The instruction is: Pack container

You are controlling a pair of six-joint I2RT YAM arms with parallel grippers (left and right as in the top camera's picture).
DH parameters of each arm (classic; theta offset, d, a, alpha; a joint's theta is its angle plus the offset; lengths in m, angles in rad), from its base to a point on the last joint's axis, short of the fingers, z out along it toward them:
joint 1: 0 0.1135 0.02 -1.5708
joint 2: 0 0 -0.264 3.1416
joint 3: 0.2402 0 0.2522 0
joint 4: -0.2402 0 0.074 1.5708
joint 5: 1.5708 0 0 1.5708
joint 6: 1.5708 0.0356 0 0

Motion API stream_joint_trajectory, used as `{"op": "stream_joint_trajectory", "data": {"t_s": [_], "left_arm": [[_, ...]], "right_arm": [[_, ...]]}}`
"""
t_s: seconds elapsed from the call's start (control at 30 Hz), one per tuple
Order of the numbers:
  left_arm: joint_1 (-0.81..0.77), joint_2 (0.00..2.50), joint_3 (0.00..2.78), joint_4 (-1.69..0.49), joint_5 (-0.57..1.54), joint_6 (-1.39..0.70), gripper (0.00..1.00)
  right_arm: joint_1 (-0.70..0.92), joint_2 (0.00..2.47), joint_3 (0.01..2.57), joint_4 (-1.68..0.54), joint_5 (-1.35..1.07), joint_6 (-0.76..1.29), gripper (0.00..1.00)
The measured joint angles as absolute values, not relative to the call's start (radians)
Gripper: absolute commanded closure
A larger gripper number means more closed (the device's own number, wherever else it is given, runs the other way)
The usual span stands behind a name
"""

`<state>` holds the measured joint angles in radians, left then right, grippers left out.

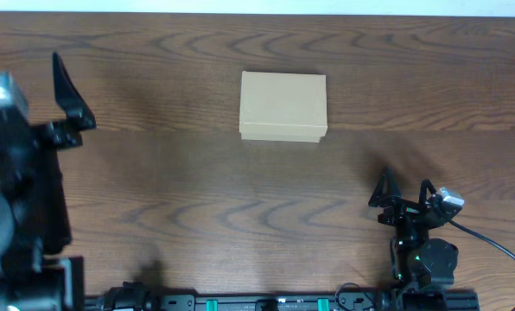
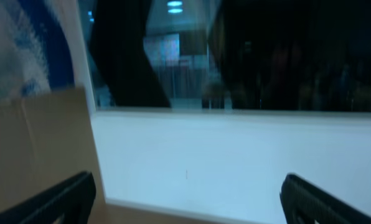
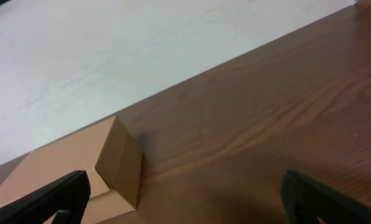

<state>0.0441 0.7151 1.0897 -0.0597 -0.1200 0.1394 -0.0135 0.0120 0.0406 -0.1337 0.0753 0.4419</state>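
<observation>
Surface: dark wood-grain table [image 1: 197, 207], white wall strip along the far edge in the overhead view; nothing else lying on it that shows.
Container: tan cardboard box [image 1: 282, 105], lid down, flat on the table, a little right of centre and toward the far edge.
Long axis: runs left to right across the overhead view, only slightly longer than deep.
Right gripper: [image 1: 404, 192] low over the near right part of the table, jaws spread wide, nothing between them.
Direction from right gripper: box ahead and to the left; seen low and left in the right wrist view [image 3: 67, 171], one corner turned toward the camera.
Left gripper: [image 1: 67, 91] raised at the far left edge, wide apart and empty; wrist camera aimed at the wall and a window rather than the table, box not recognisable there.
Nearer arm: clearly the right; left arm stands well apart to the side.
In the way: bare table between either gripper and the box.
Items to pack: none visible in any view.
</observation>
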Motion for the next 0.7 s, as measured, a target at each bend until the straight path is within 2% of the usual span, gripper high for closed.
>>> {"op": "stream_joint_trajectory", "data": {"t_s": [0.2, 0.53, 0.7], "left_arm": [[0.044, 0.461, 0.757, 0.184, -0.120, 0.140, 0.05], [0.044, 0.074, 0.328, 0.191, -0.096, 0.139, 0.05], [0.044, 0.016, 0.233, 0.191, -0.031, 0.139, 0.05]], "right_arm": [[-0.014, 0.012, 0.040, -0.133, 0.075, 0.442, 0.01], [-0.014, 0.012, 0.040, -0.133, 0.076, 0.444, 0.01], [-0.014, 0.012, 0.040, -0.133, 0.076, 0.444, 0.01]]}}
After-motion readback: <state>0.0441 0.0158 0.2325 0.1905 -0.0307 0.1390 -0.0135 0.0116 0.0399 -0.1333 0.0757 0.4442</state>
